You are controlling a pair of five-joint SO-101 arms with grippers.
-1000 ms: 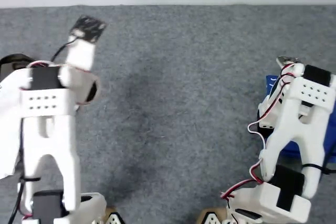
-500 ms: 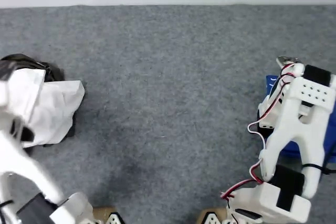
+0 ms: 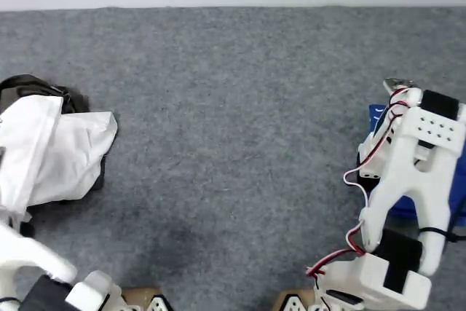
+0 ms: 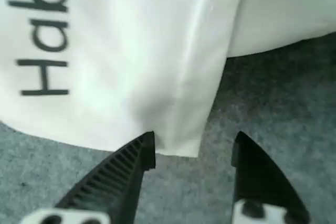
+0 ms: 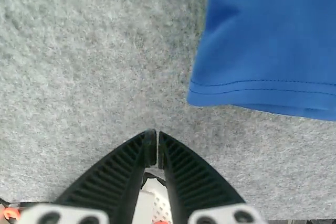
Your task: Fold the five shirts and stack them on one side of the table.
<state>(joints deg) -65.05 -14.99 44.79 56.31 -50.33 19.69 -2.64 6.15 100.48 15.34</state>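
A crumpled white shirt (image 3: 54,152) lies at the table's left edge on top of a dark garment (image 3: 33,87). In the left wrist view my left gripper (image 4: 193,150) stands open just over the hem of the white shirt (image 4: 131,51), nothing between its fingers. A folded blue shirt (image 3: 408,205) lies at the right edge, mostly hidden under the right arm (image 3: 411,172). In the right wrist view my right gripper (image 5: 157,141) is shut and empty above the grey cloth, beside the blue shirt (image 5: 268,45).
A grey felt cover (image 3: 240,121) spreads over the whole table. A pale wall runs along the far edge. The arm bases (image 3: 364,282) stand at the near edge.
The left arm has swung from over the table's left part back and down to the near left corner, uncovering the white shirt. The right arm has kept still.
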